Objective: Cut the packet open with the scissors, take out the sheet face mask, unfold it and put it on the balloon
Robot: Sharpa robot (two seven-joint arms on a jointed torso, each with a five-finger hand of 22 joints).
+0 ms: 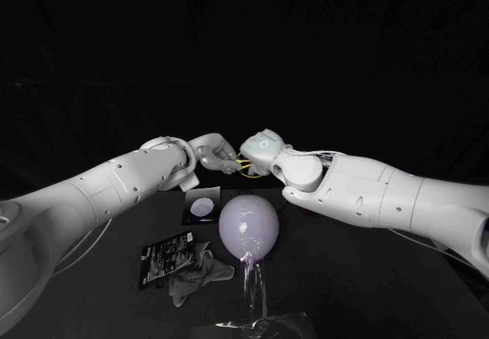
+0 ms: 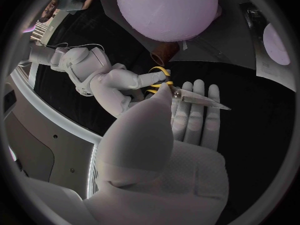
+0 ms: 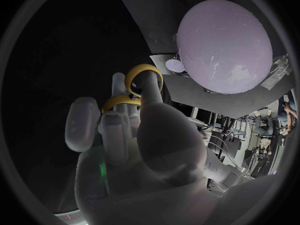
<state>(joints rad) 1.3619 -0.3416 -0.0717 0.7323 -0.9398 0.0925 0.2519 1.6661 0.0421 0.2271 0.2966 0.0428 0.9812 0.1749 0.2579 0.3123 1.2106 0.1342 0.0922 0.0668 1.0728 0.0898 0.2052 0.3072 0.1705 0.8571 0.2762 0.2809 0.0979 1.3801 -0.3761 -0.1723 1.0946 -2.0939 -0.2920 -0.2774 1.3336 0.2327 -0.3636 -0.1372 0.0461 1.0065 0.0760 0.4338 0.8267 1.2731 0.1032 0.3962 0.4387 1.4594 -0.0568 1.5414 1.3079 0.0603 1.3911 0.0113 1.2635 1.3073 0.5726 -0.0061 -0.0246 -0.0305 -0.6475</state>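
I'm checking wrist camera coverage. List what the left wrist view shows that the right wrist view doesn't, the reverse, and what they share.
Left wrist view adds: the steel blades of the scissors lying across the fingers of the left hand, with the right hand opposite. Right wrist view adds: a right-hand finger threaded through a yellow handle loop. Both share: the balloon and the yellow handles.

This is a robotics lab, with a bench set up for robot trials. A black tabletop (image 1: 346, 268) stands before a black backdrop (image 1: 244, 56) that closes off everything behind it. 2 white robot arms reach in over it, the left arm (image 1: 112, 183) and the right arm (image 1: 387, 194), each ending in a white many-fingered hand. A pale balloon (image 1: 249, 224) sits on a clear stand (image 1: 255, 282). Beyond the tabletop's edge, the right wrist view shows cluttered equipment and cables (image 3: 244, 135).
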